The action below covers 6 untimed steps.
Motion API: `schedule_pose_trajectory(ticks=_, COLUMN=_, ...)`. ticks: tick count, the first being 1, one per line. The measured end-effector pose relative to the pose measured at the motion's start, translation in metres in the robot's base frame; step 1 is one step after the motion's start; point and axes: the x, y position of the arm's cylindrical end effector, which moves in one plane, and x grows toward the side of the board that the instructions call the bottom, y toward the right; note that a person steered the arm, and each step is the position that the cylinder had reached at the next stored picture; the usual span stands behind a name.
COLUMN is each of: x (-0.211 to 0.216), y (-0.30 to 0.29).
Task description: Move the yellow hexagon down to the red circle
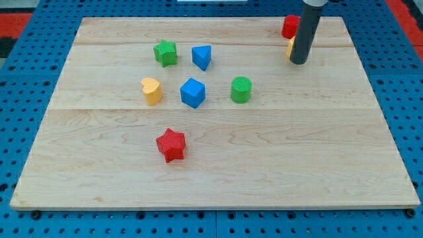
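The yellow hexagon (290, 45) is near the view's top right and mostly hidden behind my rod; only a sliver shows at the rod's left side. The red circle (289, 26) sits just above it, close to the board's top edge, partly covered by the rod. My tip (299, 62) rests on the board right next to the yellow hexagon, at its lower right; I cannot tell if it touches.
A green star (165, 53), a blue triangle (201, 57), a yellow heart (151, 90), a blue cube (193, 92) and a green cylinder (241, 89) cluster left of centre. A red star (172, 145) lies lower. The wooden board (297, 152) sits on a blue pegboard.
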Motion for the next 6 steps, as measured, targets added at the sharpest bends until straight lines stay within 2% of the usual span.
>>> schedule_pose_trajectory(ticks=3, x=-0.024, y=0.004)
schedule_pose_trajectory(ticks=5, x=-0.025, y=0.004)
schedule_pose_trajectory(ticks=6, x=0.009, y=0.012)
